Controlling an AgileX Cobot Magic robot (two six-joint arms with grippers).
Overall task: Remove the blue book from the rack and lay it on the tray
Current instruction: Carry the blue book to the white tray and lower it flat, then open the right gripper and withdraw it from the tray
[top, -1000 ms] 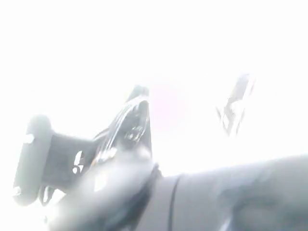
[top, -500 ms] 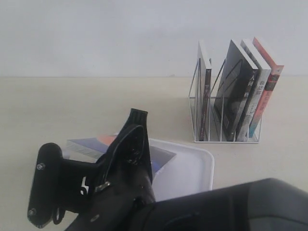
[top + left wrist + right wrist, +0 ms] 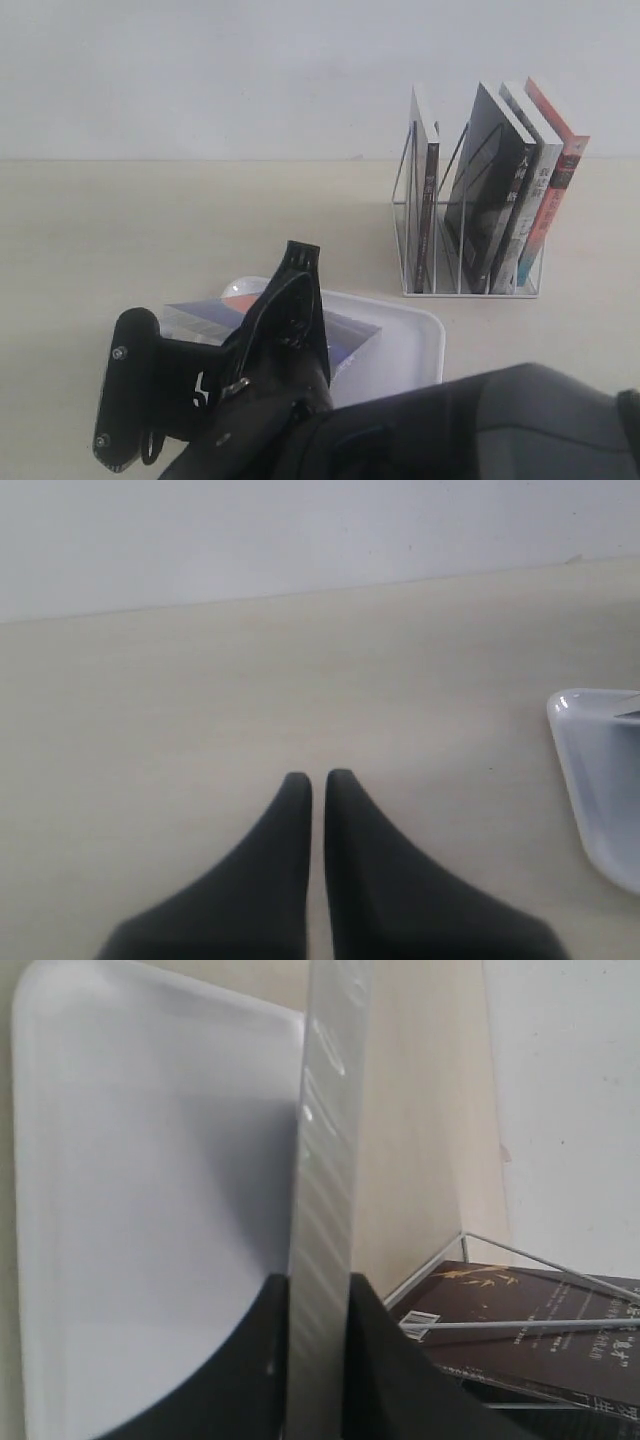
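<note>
The blue book [image 3: 352, 336] hangs low and nearly flat over the white tray [image 3: 412, 350], its blue and orange cover showing on either side of my right gripper [image 3: 292, 300]. In the right wrist view the book [image 3: 325, 1160] appears edge-on, and my right gripper [image 3: 318, 1285] is shut on it above the tray [image 3: 150, 1210]. I cannot tell whether the book touches the tray. The white wire rack [image 3: 415, 250] stands behind at the right, apart from the gripper. My left gripper [image 3: 312, 778] is shut on nothing over bare table, beside a corner of the tray [image 3: 600, 780].
Several books remain upright in the rack, among them a dark one [image 3: 490, 200] and an orange-spined one [image 3: 560, 190]. The dark book [image 3: 540, 1330] and a rack wire [image 3: 520, 1255] only look close to the right fingers in the right wrist view. My right arm [image 3: 480, 430] fills the foreground.
The exterior view was washed out white a second ago and has cleared. Since half a second ago my right gripper and the book have shifted right and lower over the tray.
</note>
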